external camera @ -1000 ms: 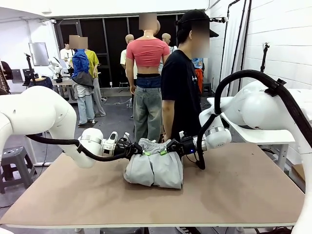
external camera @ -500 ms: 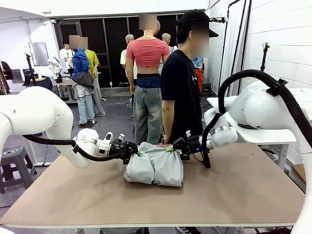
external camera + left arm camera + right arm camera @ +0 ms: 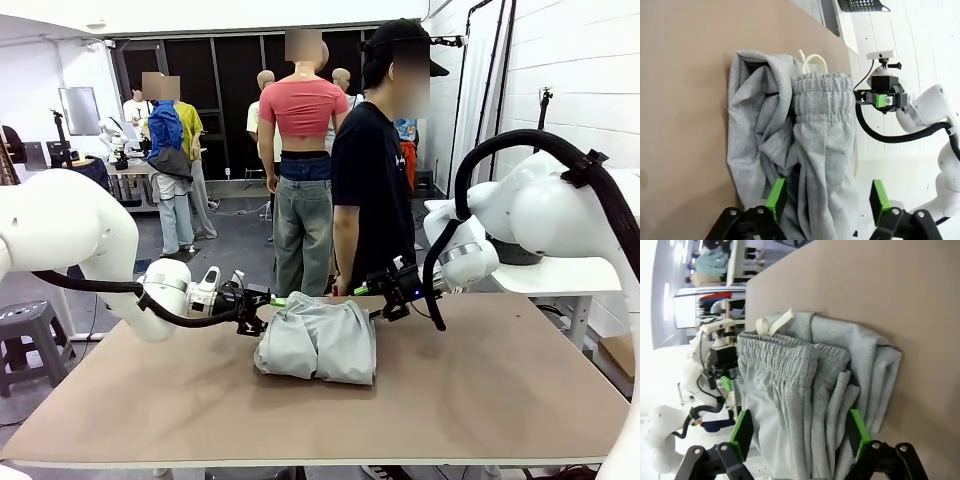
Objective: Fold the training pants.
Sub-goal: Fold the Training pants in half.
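Looking across the table [image 3: 500,400] from the front, the training pants [image 3: 318,342] lie as a compact folded bundle near the middle of the brown surface, toward the far edge where a person [image 3: 375,190] in a black shirt stands. The left gripper [image 3: 262,300] sits just beside the bundle's left far corner and the right gripper [image 3: 378,291] just beside its right far corner; both look clear of the cloth, with nothing between their fingers.

From the left wrist, the green pads [image 3: 776,199] stand wide apart with the grey pants [image 3: 805,145] lying past them on the table, the gathered waistband [image 3: 822,97] and a pale drawstring [image 3: 811,61] at the top of the fold. No cloth is pinched. The other gripper [image 3: 882,99] shows beyond the waistband.

From the right wrist, the pads [image 3: 742,432] are likewise spread, and the pants [image 3: 815,390] lie in front in stacked layers, waistband [image 3: 775,357] on top, none of it gripped.

Judging by this, the fold looks essentially done: the bundle is small and layered, both grippers empty. Only tidying loose edges, or backing the arms away, seems left.
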{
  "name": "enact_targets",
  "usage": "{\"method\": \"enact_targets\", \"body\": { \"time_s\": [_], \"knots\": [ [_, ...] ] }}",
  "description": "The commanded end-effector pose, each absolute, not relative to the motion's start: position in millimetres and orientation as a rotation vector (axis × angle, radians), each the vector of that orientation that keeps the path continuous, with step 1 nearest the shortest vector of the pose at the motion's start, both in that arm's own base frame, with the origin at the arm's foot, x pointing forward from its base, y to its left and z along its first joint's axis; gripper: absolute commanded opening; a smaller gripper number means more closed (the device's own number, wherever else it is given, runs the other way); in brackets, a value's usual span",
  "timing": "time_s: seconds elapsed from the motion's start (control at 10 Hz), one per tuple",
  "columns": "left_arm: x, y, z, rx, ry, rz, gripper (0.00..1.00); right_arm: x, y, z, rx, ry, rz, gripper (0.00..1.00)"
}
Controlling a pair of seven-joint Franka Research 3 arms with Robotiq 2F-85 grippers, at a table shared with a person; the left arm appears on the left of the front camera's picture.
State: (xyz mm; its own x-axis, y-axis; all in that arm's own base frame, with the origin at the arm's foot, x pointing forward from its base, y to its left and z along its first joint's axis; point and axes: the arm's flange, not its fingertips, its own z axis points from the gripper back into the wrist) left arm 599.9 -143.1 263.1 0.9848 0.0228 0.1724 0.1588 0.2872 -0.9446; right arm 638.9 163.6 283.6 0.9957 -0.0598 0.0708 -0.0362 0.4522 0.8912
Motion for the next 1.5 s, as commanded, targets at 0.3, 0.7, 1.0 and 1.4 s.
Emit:
{"method": "enact_targets", "body": {
  "time_s": [0.3, 0.7, 1.0, 1.4],
  "knots": [
    [554.0, -93.9, 322.0, -1.244, -0.321, -0.100, 1.00, 606.9, 147.3, 334.0, 0.994, -0.155, 0.021, 1.00],
    [568.8, -94.1, 317.3, -1.253, -0.267, -0.075, 1.00, 624.1, 147.9, 318.7, 1.027, -0.115, 0.004, 1.00],
    [568.8, -94.1, 317.3, -1.253, -0.267, -0.075, 1.00, 624.1, 147.9, 318.7, 1.027, -0.115, 0.004, 1.00],
    [568.8, -94.1, 317.3, -1.253, -0.267, -0.075, 1.00, 624.1, 147.9, 318.7, 1.027, -0.115, 0.004, 1.00]
  ]
}}
